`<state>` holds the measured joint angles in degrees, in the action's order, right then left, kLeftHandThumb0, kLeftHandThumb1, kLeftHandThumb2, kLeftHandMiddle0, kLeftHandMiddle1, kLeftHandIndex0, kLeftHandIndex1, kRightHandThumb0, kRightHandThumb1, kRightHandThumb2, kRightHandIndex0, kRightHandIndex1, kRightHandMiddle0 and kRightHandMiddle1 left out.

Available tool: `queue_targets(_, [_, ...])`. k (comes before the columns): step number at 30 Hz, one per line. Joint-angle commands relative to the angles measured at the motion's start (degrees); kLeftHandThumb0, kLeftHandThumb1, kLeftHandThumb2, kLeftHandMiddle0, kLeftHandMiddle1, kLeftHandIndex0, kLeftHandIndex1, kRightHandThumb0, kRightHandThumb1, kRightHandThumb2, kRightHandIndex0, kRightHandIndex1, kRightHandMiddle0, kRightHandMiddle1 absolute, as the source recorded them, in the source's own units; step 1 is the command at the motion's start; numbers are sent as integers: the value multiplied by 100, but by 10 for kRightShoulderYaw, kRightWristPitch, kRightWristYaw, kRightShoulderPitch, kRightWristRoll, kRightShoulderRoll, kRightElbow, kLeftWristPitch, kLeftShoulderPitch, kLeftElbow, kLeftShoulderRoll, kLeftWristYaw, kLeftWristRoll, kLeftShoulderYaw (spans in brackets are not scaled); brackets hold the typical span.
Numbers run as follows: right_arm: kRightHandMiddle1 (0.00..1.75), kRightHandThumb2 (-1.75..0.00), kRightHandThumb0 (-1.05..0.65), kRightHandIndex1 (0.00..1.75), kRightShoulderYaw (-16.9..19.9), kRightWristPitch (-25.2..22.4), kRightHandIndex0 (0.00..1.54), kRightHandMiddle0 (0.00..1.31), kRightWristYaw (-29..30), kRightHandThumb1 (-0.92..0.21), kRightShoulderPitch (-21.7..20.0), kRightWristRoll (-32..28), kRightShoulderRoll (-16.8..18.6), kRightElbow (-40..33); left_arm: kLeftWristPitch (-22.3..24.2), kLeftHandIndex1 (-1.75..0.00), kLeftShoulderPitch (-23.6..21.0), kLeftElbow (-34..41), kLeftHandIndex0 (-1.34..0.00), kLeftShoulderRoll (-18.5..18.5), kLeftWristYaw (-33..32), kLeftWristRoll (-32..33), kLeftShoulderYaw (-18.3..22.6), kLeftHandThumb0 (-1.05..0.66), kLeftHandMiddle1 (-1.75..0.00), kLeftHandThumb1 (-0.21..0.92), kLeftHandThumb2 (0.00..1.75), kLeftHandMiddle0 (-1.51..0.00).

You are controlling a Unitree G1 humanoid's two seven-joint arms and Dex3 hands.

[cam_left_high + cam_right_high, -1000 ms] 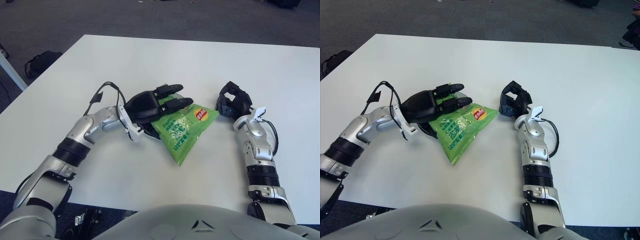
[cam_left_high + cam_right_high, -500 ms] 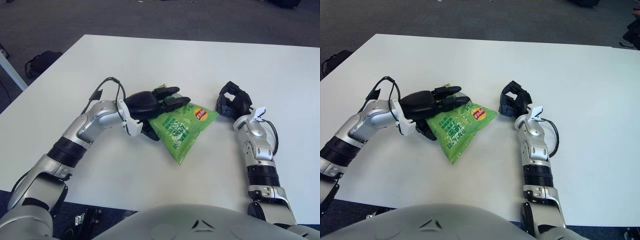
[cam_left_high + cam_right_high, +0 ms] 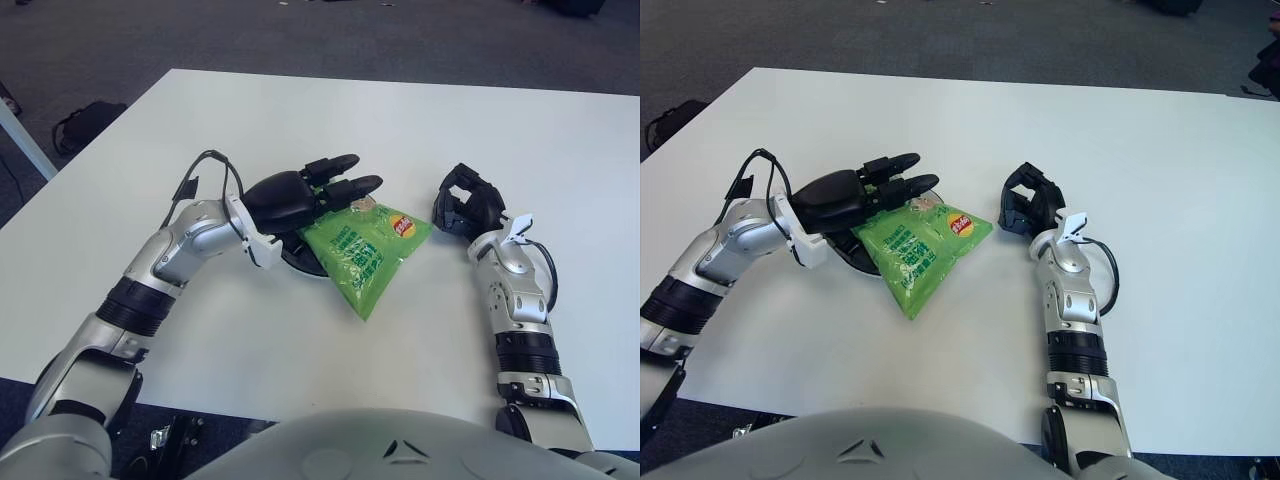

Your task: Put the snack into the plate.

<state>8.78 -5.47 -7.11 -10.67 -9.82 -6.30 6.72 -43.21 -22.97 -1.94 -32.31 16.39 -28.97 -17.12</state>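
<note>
- A white bench (image 3: 330,120) is filling most of the view, its top plain and smooth, with its far edge and left corner showing.
- Dark grey carpet (image 3: 300,35) is running around the bench on the far and left sides.
- A black bag (image 3: 85,122) is lying on the carpet off the bench's left edge.
- A green snack (image 3: 365,250) bag is lying near the bench's middle, its upper left part resting over a plate (image 3: 300,262) and its lower tip touching the bare bench.
- Only a sliver of the plate is showing, under the snack and the left hand.
- The left hand (image 3: 300,195) is hanging over the plate and the snack's upper left corner, its fingers (image 3: 345,185) stretched out and spread, gripping nothing.
- The right hand (image 3: 465,205) is showing to the right of the snack, just apart from it, with fingers curled in and holding nothing.
- A cable (image 3: 200,175) is looping off the left wrist.
</note>
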Motion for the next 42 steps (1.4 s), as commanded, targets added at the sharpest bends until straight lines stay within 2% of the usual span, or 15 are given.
queue_targets(1, [175, -128, -47, 175, 0, -27, 97, 59, -4, -34, 33, -5, 1, 21, -13, 0, -1, -16, 0, 5, -22, -5, 13, -105, 0, 92, 44, 0])
queue_targets(8, [175, -128, -47, 175, -1, -27, 99, 59, -3, -35, 31, 1, -2, 23, -18, 0, -2, -25, 0, 4, -7, 36, 20, -105, 0, 92, 44, 0])
queue_targets(15, [175, -128, -47, 175, -6, -19, 100, 59, -4, -34, 31, 9, -6, 27, -3, 0, -1, -25, 0, -4, 28, 92, 24, -105, 0, 92, 44, 0])
queue_targets(25, [175, -128, -47, 175, -8, -15, 99, 59, -9, -34, 31, 8, -10, 31, 19, 0, -1, -29, 0, 0, 42, 115, 39, -103, 0, 90, 31, 0])
queue_targets(34, [175, -127, -47, 175, -8, -18, 98, 58, -11, -35, 30, 7, -12, 34, 34, 0, 10, -13, 0, -26, 68, 141, 65, -102, 0, 88, 27, 0])
queue_targets(42, [175, -127, -47, 175, -4, -33, 97, 58, -15, -35, 28, -4, -10, 32, 37, -1, 37, -5, -1, -52, 115, 215, 79, -101, 0, 86, 25, 0])
